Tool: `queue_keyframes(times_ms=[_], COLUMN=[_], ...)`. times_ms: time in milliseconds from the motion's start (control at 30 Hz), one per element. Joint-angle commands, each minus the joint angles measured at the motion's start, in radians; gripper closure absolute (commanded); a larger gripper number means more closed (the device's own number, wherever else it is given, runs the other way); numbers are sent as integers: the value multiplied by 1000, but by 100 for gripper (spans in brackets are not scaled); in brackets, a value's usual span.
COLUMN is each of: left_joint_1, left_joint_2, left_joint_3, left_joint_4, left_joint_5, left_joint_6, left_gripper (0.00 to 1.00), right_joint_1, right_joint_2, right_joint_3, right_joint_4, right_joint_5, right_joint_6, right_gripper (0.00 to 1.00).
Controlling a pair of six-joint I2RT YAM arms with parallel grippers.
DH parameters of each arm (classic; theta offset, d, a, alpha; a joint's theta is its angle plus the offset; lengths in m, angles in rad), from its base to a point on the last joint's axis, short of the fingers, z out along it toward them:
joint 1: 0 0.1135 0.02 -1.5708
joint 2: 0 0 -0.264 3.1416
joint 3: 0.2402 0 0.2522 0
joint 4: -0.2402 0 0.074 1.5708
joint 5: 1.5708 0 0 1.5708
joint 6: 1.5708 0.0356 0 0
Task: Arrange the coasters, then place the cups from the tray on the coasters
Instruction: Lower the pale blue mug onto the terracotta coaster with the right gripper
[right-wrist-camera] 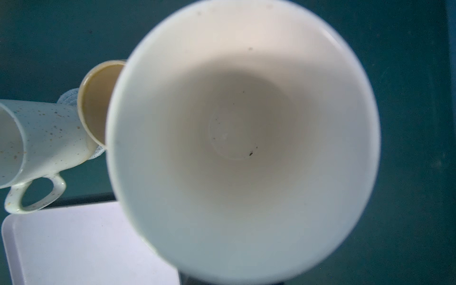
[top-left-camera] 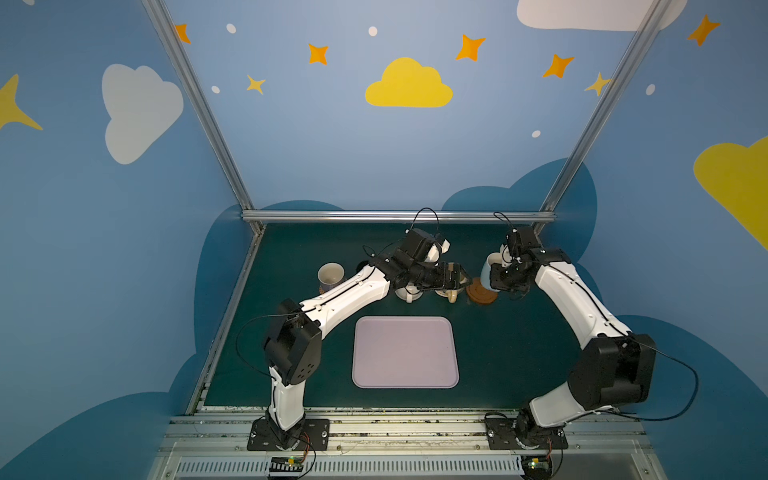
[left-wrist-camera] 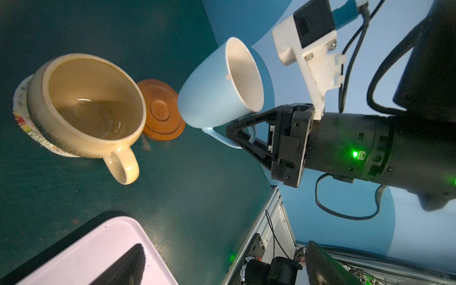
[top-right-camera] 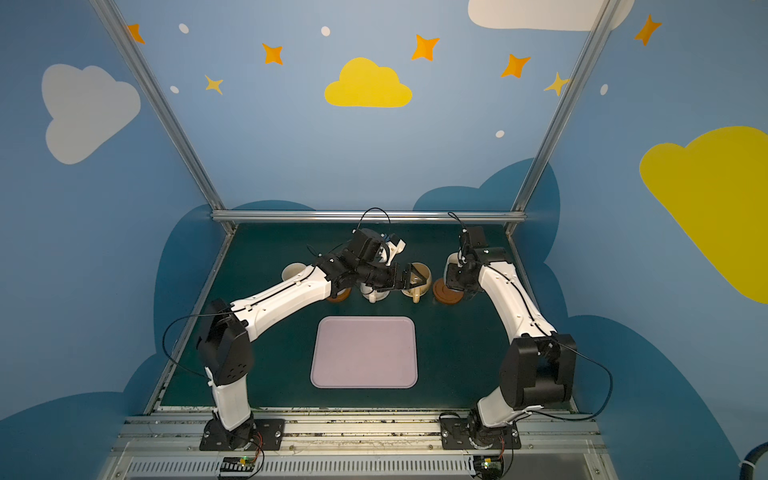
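My right gripper (left-wrist-camera: 238,130) is shut on the handle of the light blue cup (left-wrist-camera: 217,91). The cup hangs tilted, with its base just over the edge of a bare brown wooden coaster (left-wrist-camera: 160,113). Its pale inside (right-wrist-camera: 241,138) fills the right wrist view and hides the jaws there. Beside it the mustard cup (left-wrist-camera: 93,106) stands on a pale woven coaster (left-wrist-camera: 21,108). My left gripper (top-left-camera: 455,276) hovers open over that cup, holding nothing. The cream speckled cup (top-left-camera: 409,293) and the lavender cup (top-left-camera: 330,276) stand in the same row. The lilac tray (top-left-camera: 405,353) holds no cups.
The left forearm (top-left-camera: 353,291) crosses the row of cups and covers what lies between the lavender and cream cups; another brown coaster (top-right-camera: 338,296) peeks out beneath it. The aluminium frame rail (top-left-camera: 399,216) runs along the back. The two grippers are close together.
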Motion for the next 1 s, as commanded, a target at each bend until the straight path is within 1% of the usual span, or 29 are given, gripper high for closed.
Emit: queue_keyframes(times_ms=[0,167,333,633,967], left_joint_1=[0,0,0,-1,-1], left_joint_2=[37,67,88,96,87], left_joint_3=[71,96,108,104,86], left_joint_4=[-64,-45,-48,-38,-29], left_joint_5=[-21,-23,-21,-16,-22], left_joint_6=[35,30,26,17,17], left_gripper=[0,0,0,0,0], right_joint_1=[-2,-2,-3,-3,-4], right_joint_2=[30,112,146,217,242], right_joint_3=[60,117,114,113,96], right_joint_4=[47,14,24,38,86], right_joint_5=[16,37,64,52,43], right_joint_6=[-39,-75,-92,-88,-86], right_gripper=[100,100,100,100,100])
